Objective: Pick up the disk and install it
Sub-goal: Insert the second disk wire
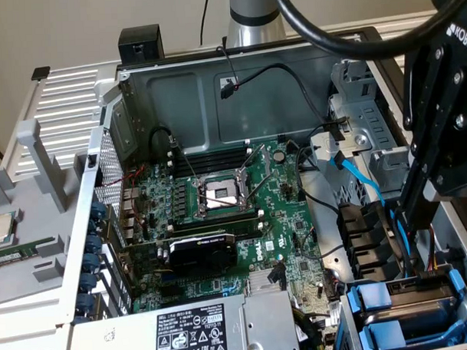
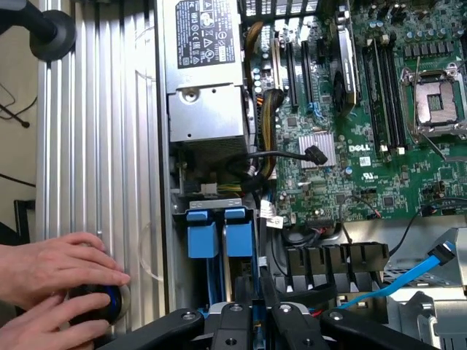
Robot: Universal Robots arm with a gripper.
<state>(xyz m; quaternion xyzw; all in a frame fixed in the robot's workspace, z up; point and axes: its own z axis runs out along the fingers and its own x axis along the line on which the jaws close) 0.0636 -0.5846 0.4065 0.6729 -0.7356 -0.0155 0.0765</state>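
Note:
The disk's blue carrier frame (image 1: pixel 374 297) (image 2: pixel 237 240) stands on edge in the drive bay at the lower right of the open computer case, beside a second blue frame (image 2: pixel 201 240). Its metal body is hidden in the bay. My black gripper (image 1: pixel 405 229) (image 2: pixel 255 324) hangs just above the bay, its fingers drawn close together. I cannot tell whether they touch the frame.
A person's hands (image 2: pixel 51 284) rest on a black-and-blue knob outside the case wall. The grey power supply (image 1: pixel 193 330) (image 2: pixel 201 44) sits beside the bay. The motherboard with its open processor socket (image 1: pixel 219 195) (image 2: pixel 438 102) fills the case middle. A blue cable (image 1: pixel 364 178) (image 2: pixel 408 281) runs nearby.

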